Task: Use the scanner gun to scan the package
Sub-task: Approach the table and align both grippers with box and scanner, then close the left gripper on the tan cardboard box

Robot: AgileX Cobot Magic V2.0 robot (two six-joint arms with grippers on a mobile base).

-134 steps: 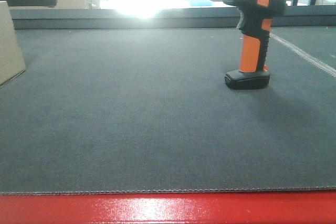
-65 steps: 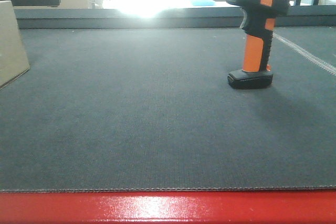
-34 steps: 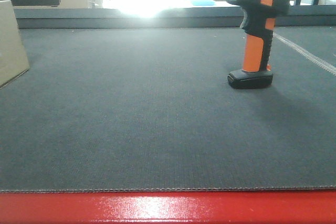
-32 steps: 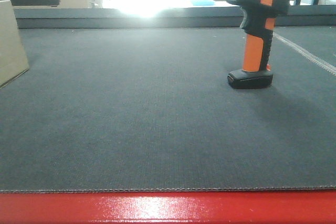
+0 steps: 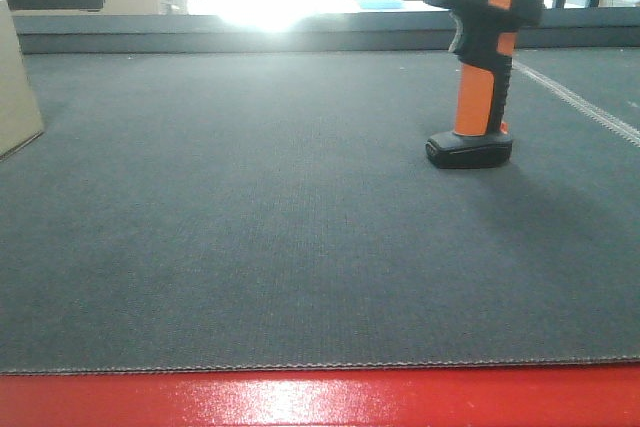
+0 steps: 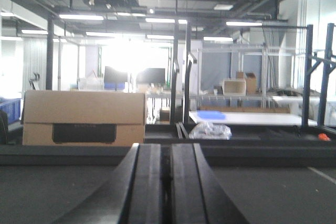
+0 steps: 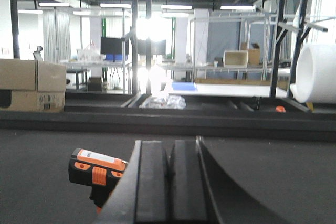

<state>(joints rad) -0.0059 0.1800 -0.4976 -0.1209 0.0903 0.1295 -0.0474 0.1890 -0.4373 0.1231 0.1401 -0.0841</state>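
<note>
This is a warehouse or factory hall, the packing-line sort of place. Straight ahead of the left gripper (image 6: pixel 169 148), past the dark felt-like work surface (image 6: pixel 273 192), sits a cardboard carton (image 6: pixel 84 124) with a dark panel. Farther behind it are benches carrying monitors (image 6: pixel 134 75). High above the gripper run bare ceiling beams, ducts and strip lights (image 6: pixel 79 17). Ahead and to its right stand dark steel rack frames (image 6: pixel 310 72) and a white table with a blue tray (image 6: pixel 215 115). Ahead and to the right of the right gripper (image 7: pixel 169 145) is a big white roll (image 7: pixel 317 74) of sheet material.
</note>
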